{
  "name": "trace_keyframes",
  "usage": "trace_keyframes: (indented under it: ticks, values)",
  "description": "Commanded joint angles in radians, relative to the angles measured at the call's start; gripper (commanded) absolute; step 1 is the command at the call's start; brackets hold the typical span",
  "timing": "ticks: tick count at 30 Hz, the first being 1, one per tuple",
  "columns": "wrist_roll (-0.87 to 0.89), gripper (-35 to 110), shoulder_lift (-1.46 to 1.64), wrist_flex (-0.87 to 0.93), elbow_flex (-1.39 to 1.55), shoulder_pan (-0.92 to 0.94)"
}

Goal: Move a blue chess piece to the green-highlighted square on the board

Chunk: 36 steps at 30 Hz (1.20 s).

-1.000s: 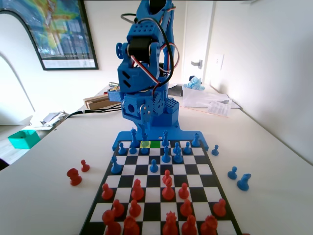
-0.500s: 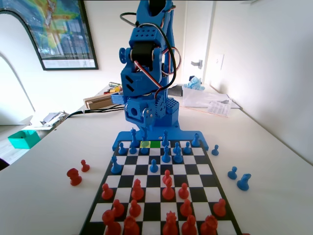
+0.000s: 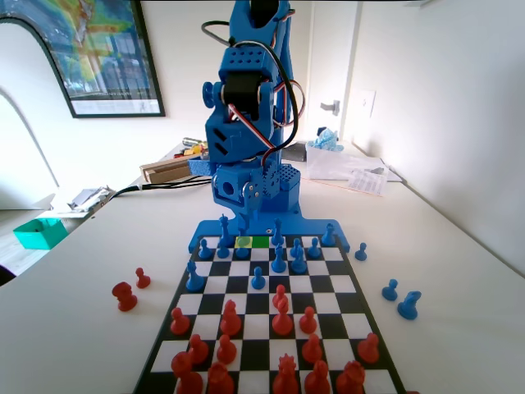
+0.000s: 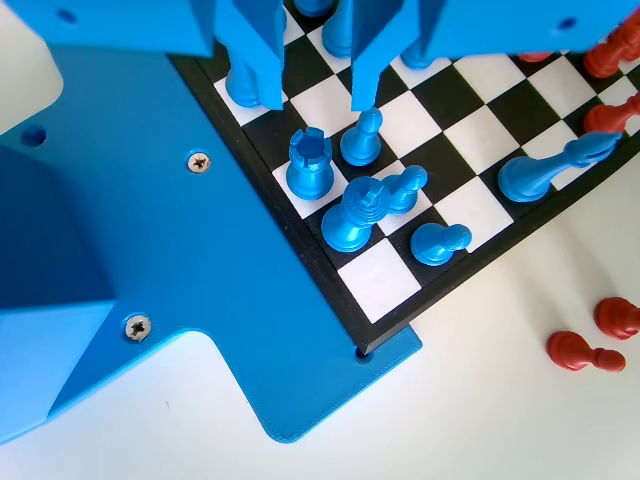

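My gripper (image 4: pixel 315 75): jaws parted, empty, above the board (image 4: pixel 470 270) edge; blue chess piece (image 4: pixel 362 138) upright just below, neighbours crowding.

1. The board (image 4: pixel 470 215): smooth black and white squares with a slight sheen; black plastic rim, matt.
2. Blue pieces (image 4: pixel 310 165): glossy moulded plastic.
3. Red pieces (image 4: pixel 580 352): glossy plastic.
4. Gripper (image 4: pixel 315 95): matt blue plastic.
5. Table (image 4: pixel 520 420): smooth, matt white.
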Motion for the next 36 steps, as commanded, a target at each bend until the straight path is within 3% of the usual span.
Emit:
trace_keyframes:
  ticks: [1,36]
  values:
    - [-0.015,13,0.012,0.021,0.008,0.021]
    - [-0.074,13,-0.049,-0.054,0.029,0.075]
